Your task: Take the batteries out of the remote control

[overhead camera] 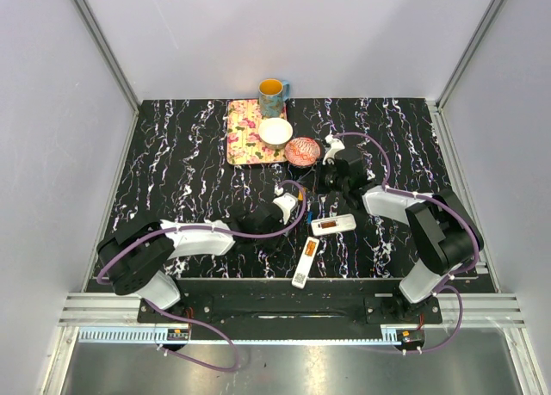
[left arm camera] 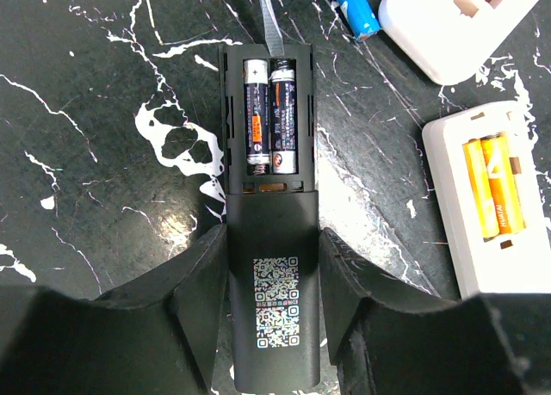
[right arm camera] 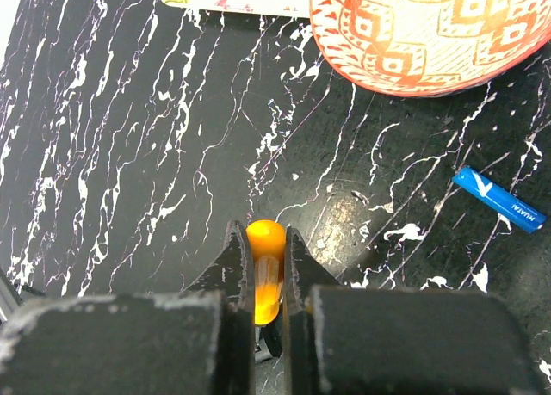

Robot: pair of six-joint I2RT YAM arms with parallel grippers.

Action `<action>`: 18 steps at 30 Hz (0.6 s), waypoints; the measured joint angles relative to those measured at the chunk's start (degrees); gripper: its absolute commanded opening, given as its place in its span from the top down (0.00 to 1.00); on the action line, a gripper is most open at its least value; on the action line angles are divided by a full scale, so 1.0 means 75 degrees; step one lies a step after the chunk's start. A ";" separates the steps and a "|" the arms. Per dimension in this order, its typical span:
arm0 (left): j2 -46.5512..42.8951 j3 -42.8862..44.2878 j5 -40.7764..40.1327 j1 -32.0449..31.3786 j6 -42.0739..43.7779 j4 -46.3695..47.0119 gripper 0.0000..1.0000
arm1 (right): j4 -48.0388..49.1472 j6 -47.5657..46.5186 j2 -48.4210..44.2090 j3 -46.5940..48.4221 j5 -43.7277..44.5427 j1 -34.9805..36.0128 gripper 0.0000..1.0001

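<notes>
the left pincer (left arm camera: 272, 231) is clamped on the lower half of a black remote (left arm camera: 274, 266), one finger against each long side. the remote lies back-up on the counter (overhead camera: 189, 154) with its cover off, and a square code sticker sits between the fingers. two black cells (left arm camera: 270, 113) lie side by side in the open bay, both seated, with a grey metal blade reaching in at the top end.

just to the right lies a white remote (left arm camera: 482, 266), also open, with a pair of orange cells (left arm camera: 492, 188) inside. a second white remote (left arm camera: 439, 33) lies above it at an angle; something orange shows in its opening at the frame edge. a loose blue cell (left arm camera: 353, 6) lies on the counter beside that remote, near the top end of the black one.

the right pincer (right arm camera: 261, 233) is shut tight on a screwdriver (right arm camera: 267, 287), whose rounded orange handle end pokes out past the fingertips. it hangs over bare counter near a red-and-white patterned bowl (right arm camera: 413, 33), with the blue cell off to its right.

at the back of the counter sit a floral tray (overhead camera: 244, 128), a white bowl (overhead camera: 275, 132) on it, and a blue mug (overhead camera: 273, 91) behind.
</notes>
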 measured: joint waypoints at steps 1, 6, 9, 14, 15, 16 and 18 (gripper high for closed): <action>0.0000 0.0000 0.0000 0.0000 0.0000 0.0000 0.70 | 0.0000 0.0003 0.0000 0.0000 0.0041 0.0012 1.00; 0.0035 0.0000 -0.0003 0.0000 0.0000 0.0041 0.70 | 0.0003 -0.0020 0.0003 0.0006 0.0125 0.0041 1.00; 0.0038 0.0003 -0.0003 -0.0006 0.0000 0.0055 0.70 | 0.0006 -0.0029 0.0003 0.0003 0.0128 0.0050 1.00; 0.0076 0.0006 -0.0006 -0.0009 0.0003 0.0122 0.71 | 0.0012 -0.0131 0.0003 -0.0038 0.0125 0.0125 1.00; 0.0079 0.0006 -0.0006 -0.0009 0.0000 0.0128 0.71 | 0.0017 -0.0152 0.0003 -0.0038 0.0128 0.0128 1.00; 0.0085 0.0009 -0.0006 -0.0009 0.0000 0.0131 0.71 | 0.0026 -0.0175 0.0003 -0.0038 0.0128 0.0128 1.00; 0.0085 0.0009 -0.0006 -0.0009 0.0000 0.0137 0.71 | 0.0052 -0.0227 0.0003 -0.0047 0.0128 0.0134 1.00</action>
